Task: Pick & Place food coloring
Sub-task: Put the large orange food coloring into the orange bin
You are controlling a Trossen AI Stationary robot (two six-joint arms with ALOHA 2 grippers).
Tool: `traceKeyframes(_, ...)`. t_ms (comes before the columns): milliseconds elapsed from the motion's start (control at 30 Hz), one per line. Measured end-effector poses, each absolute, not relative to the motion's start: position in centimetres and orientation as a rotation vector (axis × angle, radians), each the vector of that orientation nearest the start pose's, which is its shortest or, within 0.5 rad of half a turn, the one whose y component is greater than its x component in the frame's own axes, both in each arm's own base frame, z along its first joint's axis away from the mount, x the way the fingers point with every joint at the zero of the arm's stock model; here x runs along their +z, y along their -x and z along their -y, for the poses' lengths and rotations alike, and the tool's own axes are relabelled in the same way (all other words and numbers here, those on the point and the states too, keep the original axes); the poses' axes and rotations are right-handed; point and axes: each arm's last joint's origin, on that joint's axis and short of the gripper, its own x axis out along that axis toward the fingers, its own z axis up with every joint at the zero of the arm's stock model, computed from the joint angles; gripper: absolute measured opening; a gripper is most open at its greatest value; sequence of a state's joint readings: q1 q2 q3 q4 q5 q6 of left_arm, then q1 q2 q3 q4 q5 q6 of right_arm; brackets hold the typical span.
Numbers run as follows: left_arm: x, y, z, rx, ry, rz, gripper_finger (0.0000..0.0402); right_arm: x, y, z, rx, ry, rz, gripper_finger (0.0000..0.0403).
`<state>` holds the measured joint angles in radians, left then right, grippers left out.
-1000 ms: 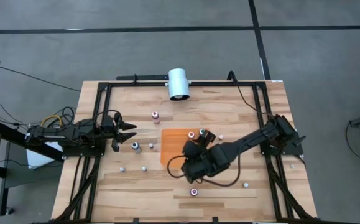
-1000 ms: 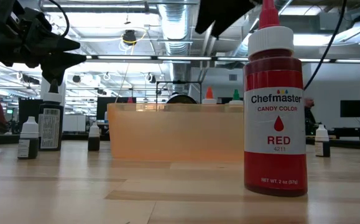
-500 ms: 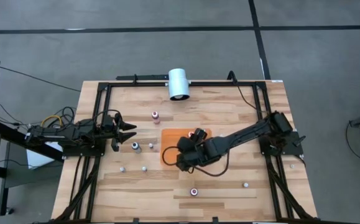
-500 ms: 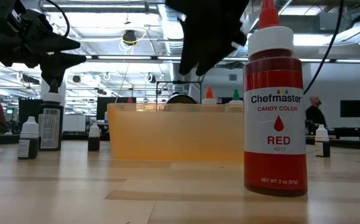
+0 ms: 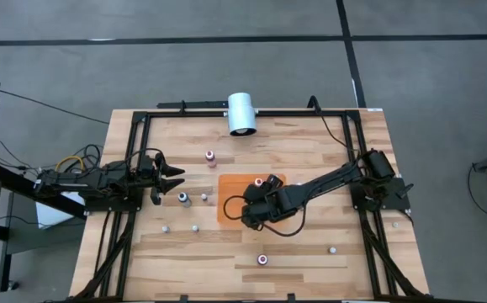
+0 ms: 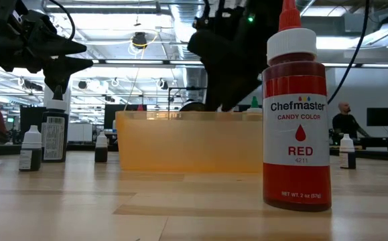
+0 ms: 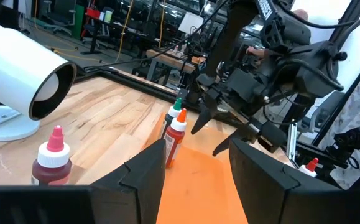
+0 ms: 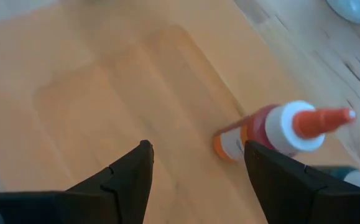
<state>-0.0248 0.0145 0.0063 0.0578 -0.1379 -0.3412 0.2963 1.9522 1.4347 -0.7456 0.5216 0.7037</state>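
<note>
Wooden table (image 5: 310, 151) carries the orange mat (image 5: 230, 189) at centre. Right gripper (image 5: 247, 212) hangs over the mat, fingers spread, nothing held. Left gripper (image 5: 176, 178) waits at the left side, jaws apart, empty. Two food coloring bottles (image 7: 175, 127) stand on the mat; several others (image 5: 262, 259) remain scattered on bare wood. Judged: task partly done.

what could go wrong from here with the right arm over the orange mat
1. The right tool hangs open over the orange mat, right beside the orange-topped bottle standing there. A sideways move might knock it over.
2. A green-topped bottle stands close behind that one, so a tip could topple both.
3. The left tool waits open near a dark bottle; any swing might bump it.
</note>
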Motion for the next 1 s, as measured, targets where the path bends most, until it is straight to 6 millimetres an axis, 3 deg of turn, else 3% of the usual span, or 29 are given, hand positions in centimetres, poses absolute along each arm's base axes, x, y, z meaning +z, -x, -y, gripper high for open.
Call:
traceKeyframes(433, 17.0, -9.8, -0.2, 0.104, 0.313, 0.067, 0.0169, 16.9, -36.7, -9.1, -0.583, -0.129, -1.070, 0.0240)
traceKeyframes(1000, 17.0, -9.8, -0.2, 0.105, 0.311, 0.067, 0.0169, 16.9, -37.0, -7.6, -0.637, -0.116, -1.056, 0.0240)
